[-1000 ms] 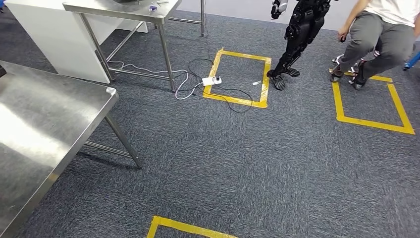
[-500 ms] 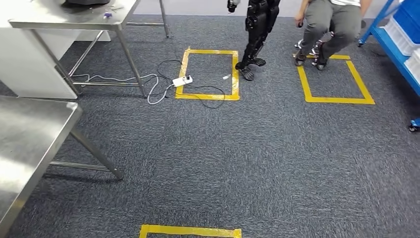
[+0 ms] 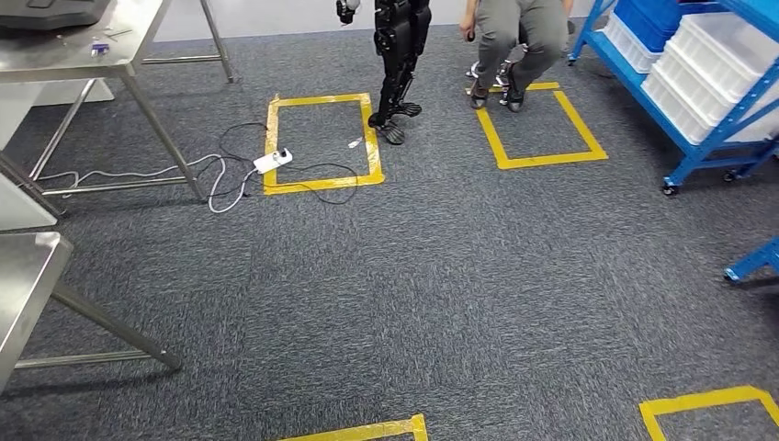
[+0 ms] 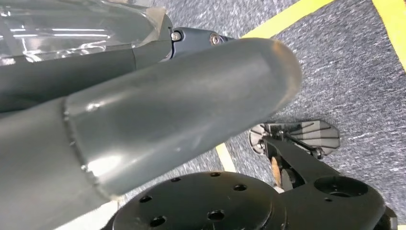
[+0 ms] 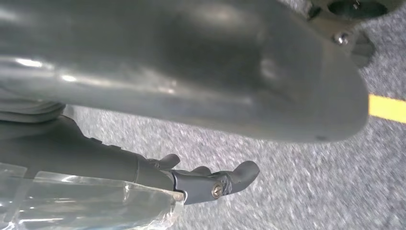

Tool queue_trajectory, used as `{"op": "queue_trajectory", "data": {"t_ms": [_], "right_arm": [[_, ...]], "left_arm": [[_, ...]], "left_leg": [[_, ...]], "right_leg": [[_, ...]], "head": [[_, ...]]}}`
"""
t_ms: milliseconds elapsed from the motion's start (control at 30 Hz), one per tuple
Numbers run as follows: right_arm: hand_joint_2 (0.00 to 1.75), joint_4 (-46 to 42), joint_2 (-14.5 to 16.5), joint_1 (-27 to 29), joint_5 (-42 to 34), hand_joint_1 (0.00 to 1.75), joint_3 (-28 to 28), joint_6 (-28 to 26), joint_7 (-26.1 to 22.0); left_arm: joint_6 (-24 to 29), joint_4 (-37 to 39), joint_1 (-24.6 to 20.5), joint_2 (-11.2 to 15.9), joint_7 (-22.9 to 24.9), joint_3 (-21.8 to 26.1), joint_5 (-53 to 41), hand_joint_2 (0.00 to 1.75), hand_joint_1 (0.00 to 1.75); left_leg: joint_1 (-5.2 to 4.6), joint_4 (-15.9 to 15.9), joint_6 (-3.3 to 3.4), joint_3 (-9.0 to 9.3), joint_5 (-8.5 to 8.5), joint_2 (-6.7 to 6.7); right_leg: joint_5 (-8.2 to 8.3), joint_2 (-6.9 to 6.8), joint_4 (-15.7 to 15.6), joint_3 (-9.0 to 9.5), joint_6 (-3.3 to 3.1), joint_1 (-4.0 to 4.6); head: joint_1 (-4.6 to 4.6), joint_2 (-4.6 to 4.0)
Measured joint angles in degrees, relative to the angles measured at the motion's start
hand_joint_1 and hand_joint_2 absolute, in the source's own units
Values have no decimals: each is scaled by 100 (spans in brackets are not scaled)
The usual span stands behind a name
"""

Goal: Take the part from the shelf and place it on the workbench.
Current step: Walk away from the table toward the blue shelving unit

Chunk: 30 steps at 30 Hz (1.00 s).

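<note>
carpet (image 3: pixel 441 276) rough grey pile | table (image 3: pixel 23 276) brushed metal | bins (image 3: pixel 716 55) smooth plastic

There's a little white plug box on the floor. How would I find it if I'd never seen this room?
Start at the steel table in the far left corner, then look at the carpet beside its front leg. There a white power strip lies across the left edge of a yellow tape square. It is the only square with black and white cables trailing into it.

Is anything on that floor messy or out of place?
Yes. A white power strip lies on the carpet with its cables looping loosely across the yellow taped square beside the steel table. It looks like a tripping hazard. Nothing looks spilled or broken.
</note>
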Motion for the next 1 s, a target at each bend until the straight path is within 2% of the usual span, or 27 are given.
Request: {"op": "queue_trajectory", "data": {"t_ms": [33, 100, 167, 200, 233, 267, 300, 333, 367, 400, 433, 467, 500, 533, 567, 600, 633, 667, 700, 733, 767, 800, 833, 867, 900, 967, 1000], "right_arm": [[0, 2, 1, 3, 4, 0, -2, -3, 2], [0, 3, 8, -12, 21, 0, -4, -7, 6], [0, 3, 15, -18, 36, 0, -3, -7, 6], [0, 3, 16, -11, 41, 0, -3, -7, 6], [0, 3, 17, -1, 48, 0, -2, -7, 6], [0, 3, 15, 5, 55, 0, -2, -8, 6], [0, 3, 14, 2, 65, 0, -3, -8, 6], [0, 3, 13, -9, 74, 0, -3, -8, 5], [0, 3, 12, -22, 82, 0, -4, -8, 3], [0, 3, 12, -30, 88, 0, -4, -8, 2], [0, 4, 11, -29, 91, 0, -4, -8, 1], [0, 4, 10, -21, 93, 0, -4, -10, 0], [0, 5, 9, -11, 93, 0, -5, -14, 0], [0, 5, 9, -6, 93, 0, -5, -22, 0], [0, 5, 13, -8, 94, 0, -6, -32, 0], [0, 5, 18, -14, 95, 0, -7, -40, 0], [0, 5, 23, -19, 96, 0, -7, -45, 0], [0, 6, 27, -20, 96, 0, -7, -47, 0], [0, 7, 27, -13, 96, 0, -7, -48, 0], [0, 7, 26, -6, 96, 0, -7, -48, 0], [0, 8, 27, -1, 96, 0, -7, -49, 0], [0, 8, 31, 1, 96, 0, -7, -50, 0], [0, 8, 37, -6, 97, 0, -7, -50, 0], [0, 8, 43, -13, 98, 0, -7, -51, 0], [0, 8, 46, -16, 102, 0, -7, -51, 0], [0, 8, 44, -6, 111, 0, -7, -52, 0], [0, 8, 41, 4, 116, 0, -7, -52, 1]], "left_arm": [[-3, -1, 0, -3, -1, 0, -2, 0, 0], [-8, -2, 5, -3, -3, 1, -7, 0, 0], [-13, -2, 11, 1, -7, 2, -9, 0, 0], [-15, -2, 11, 2, -10, 3, -11, 0, 0], [-15, -2, 10, 1, -15, 3, -15, 0, 0], [-16, -2, 8, 0, -22, 3, -22, 0, 0], [-16, -2, 7, -1, -28, 3, -32, 0, 0], [-16, -2, 9, -1, -34, 3, -41, 0, 0], [-16, -2, 10, -1, -39, 3, -50, 0, 0], [-16, -2, 7, -1, -42, 3, -56, 0, 0], [-16, -2, -1, -2, -43, 2, -62, 0, 0], [-16, -3, -12, -3, -44, 1, -72, 0, 0], [-16, -5, -22, -2, -45, -1, -81, 0, 0], [-16, -7, -24, -1, -46, -2, -90, 0, 0], [-16, -8, -20, 1, -47, -2, -95, 0, 0], [-16, -8, -14, 4, -48, -1, -97, 0, 0], [-17, -8, -4, 5, -48, -1, -97, 0, 0], [-18, -7, 5, 5, -47, 0, -97, 0, 0], [-18, -7, 11, 5, -46, 1, -97, 0, 0], [-19, -6, 16, 5, -46, 1, -97, 0, 0], [-18, -6, 17, 5, -46, 1, -97, 0, 0], [-18, -5, 17, 8, -46, 1, -97, 0, 0], [-18, -4, 18, 11, -46, 1, -97, 0, 0], [-17, -3, 17, 15, -46, 1, -97, 0, 0], [-17, -2, 14, 19, -45, 1, -97, 0, 0], [-16, -2, 1, 19, -42, 2, -95, 0, 0], [-16, -2, -5, 14, -40, 2, -94, 0, 0]], "left_leg": [[-1, -41, 46, 11, 31, 84], [-24, -79, 93, 14, 56, 263], [-45, -78, 104, -2, 55, 450], [-50, -77, 104, -7, 53, 530], [-51, -76, 99, -7, 50, 605], [-51, -75, 90, -2, 45, 670], [-57, -73, 71, 7, 35, 731], [-70, -68, 40, 19, 16, 791], [-82, -64, 3, 35, -3, 843], [-91, -63, -35, 55, -20, 897], [-90, -68, -72, 80, -33, 951], [-73, -66, -111, 103, -48, 966], [-52, -25, -148, 111, -91, 888], [-32, 94, -178, 76, -190, 747], [-16, 327, -200, -17, -348, 571], [-10, 674, -209, -173, -549, 407], [-8, 1060, -212, -360, -737, 326], [-7, 1382, -216, -527, -852, 290], [-3, 1538, -219, -626, -848, 277], [3, 1470, -217, -619, -722, 269], [14, 1203, -213, -517, -512, 245], [31, 817, -203, -358, -283, 142], [46, 455, -193, -207, -126, 26], [53, 198, -180, -105, -35, -67], [45, 66, -160, -57, -13, -130], [10, 17, -94, -45, 0, -37], [2, -25, -48, -28, 30, 27]], "right_leg": [[-83, -155, 152, -96, 1, 7], [-393, -502, 781, -417, -34, 7], [-635, -601, 1419, -719, -20, -9], [-645, -617, 1498, -735, 14, -17], [-573, -642, 1345, -624, 62, -26], [-454, -702, 998, -408, 108, -35], [-338, -835, 579, -159, 130, -37], [-237, -955, 227, 51, 133, -16], [-180, -1040, 12, 177, 104, 7], [-158, -1071, -72, 213, 61, 37], [-146, -1014, -71, 199, 23, 66], [-136, -946, -81, 207, -27, 36], [-126, -883, -98, 221, -65, 8], [-111, -825, -114, 245, -118, -24], [-94, -765, -127, 272, -170, -54], [-88, -703, -126, 269, -205, -42], [-83, -637, -124, 267, -235, -28], [-83, -562, -123, 266, -243, -14], [-84, -481, -119, 268, -243, -5], [-84, -399, -113, 273, -243, -2], [-85, -317, -104, 279, -241, -2], [-85, -239, -93, 279, -238, -4], [-89, -167, -73, 266, -224, 14], [-87, -106, -63, 245, -201, 23], [-81, -50, -61, 216, -166, 31], [-53, 54, -82, 157, -71, 28], [-57, 20, -63, 126, -36, 27]], "head": [[15, 0], [44, 0], [57, 0], [57, 0], [61, 0], [64, 0], [68, 0], [71, 0], [62, 0], [56, 0], [48, 0], [42, 0], [34, 0], [17, 0], [1, 0], [-20, 0], [-28, 0], [-28, 0], [-29, 0], [-28, 0], [-29, 0], [-31, 0], [-29, 0], [-29, 0], [-28, 0], [-29, 0], [-29, 0]]}}
